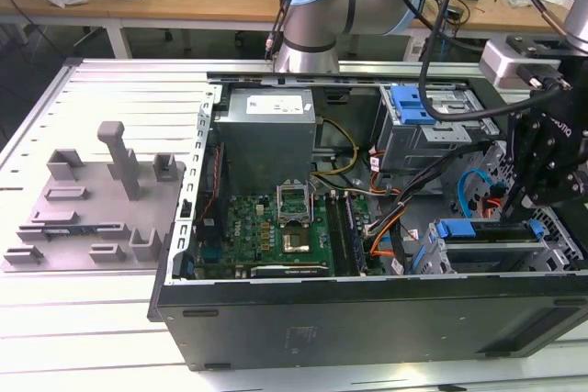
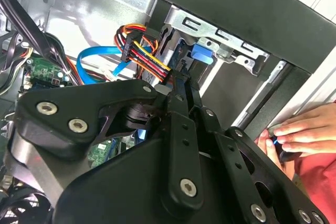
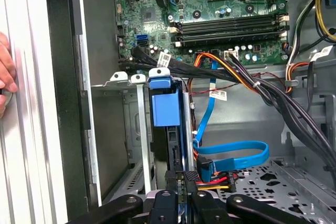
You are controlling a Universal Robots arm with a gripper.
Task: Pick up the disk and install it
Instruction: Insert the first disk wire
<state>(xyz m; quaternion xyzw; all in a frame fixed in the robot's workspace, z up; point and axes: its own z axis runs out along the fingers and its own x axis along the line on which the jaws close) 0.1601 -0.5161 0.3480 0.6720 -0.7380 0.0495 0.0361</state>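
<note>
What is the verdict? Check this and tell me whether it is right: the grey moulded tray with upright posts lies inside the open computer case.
Not right. The grey moulded tray lies outside the computer case, on the table at the exterior view's left of the case. The exterior view shows this. The rest stands: the tray has upright posts and the case is open.

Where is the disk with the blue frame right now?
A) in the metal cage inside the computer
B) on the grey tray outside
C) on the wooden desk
A: the disk stands slotted in the metal cage inside the computer case.
</note>
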